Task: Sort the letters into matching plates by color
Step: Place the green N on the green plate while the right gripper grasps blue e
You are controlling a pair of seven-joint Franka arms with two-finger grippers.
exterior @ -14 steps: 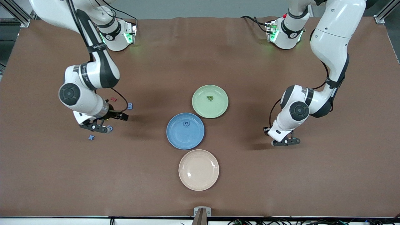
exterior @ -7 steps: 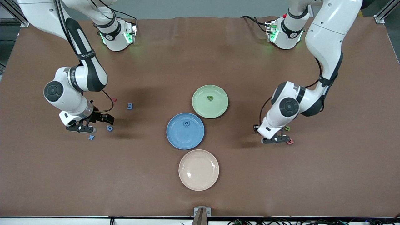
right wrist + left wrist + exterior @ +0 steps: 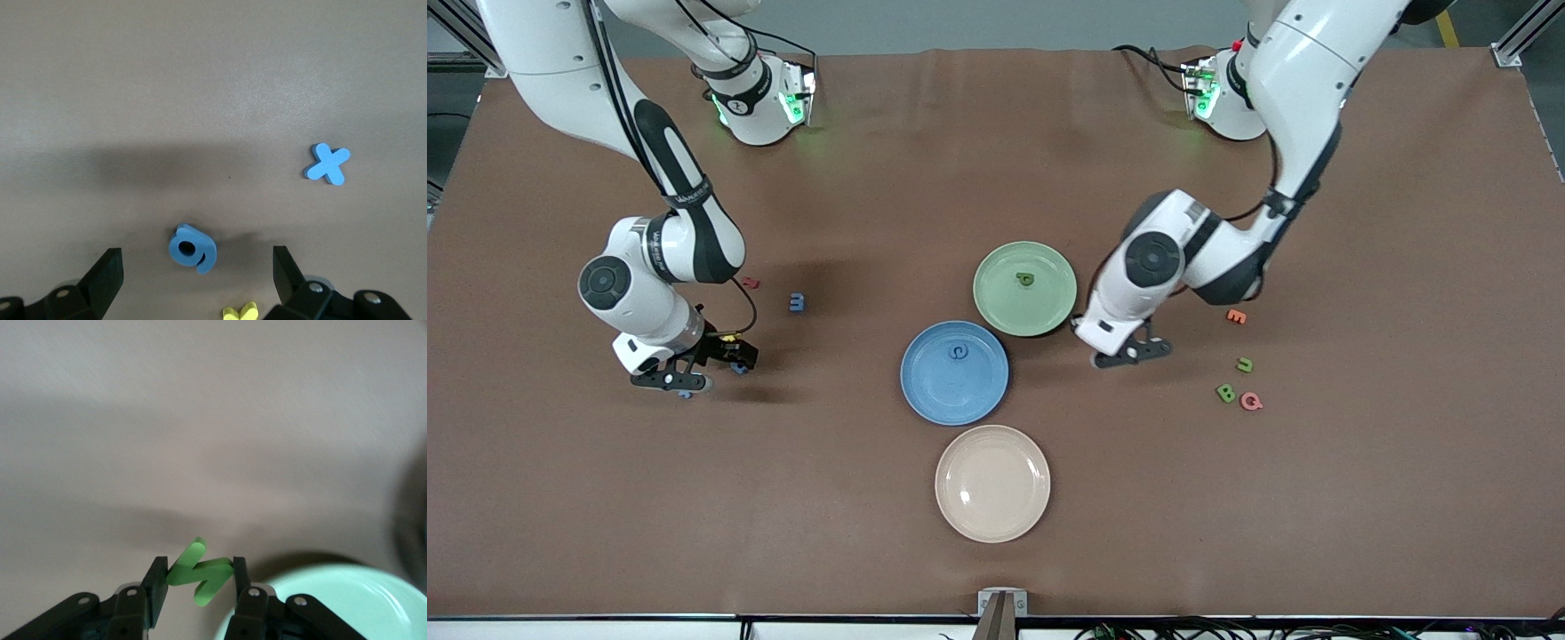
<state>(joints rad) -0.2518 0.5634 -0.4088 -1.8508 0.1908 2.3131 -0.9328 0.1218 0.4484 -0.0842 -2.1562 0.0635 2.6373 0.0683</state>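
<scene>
two pincers mid-sort, one loaded, one lining up

front view: left pincer (image 3: 1131,354) at mid-frame beside the green plate (image 3: 1024,288). left wrist view: clamped on a green letter (image 3: 199,572), low centre, for dropping in. right wrist view: right pincer (image 3: 197,280) spread wide, straddling the blue letter (image 3: 193,247) to grab it.

Right hand (image 3: 197,280) open above blue 9 (image 3: 193,248); blue X (image 3: 327,164) nearby; yellow letter (image 3: 240,313) at edge.
</scene>
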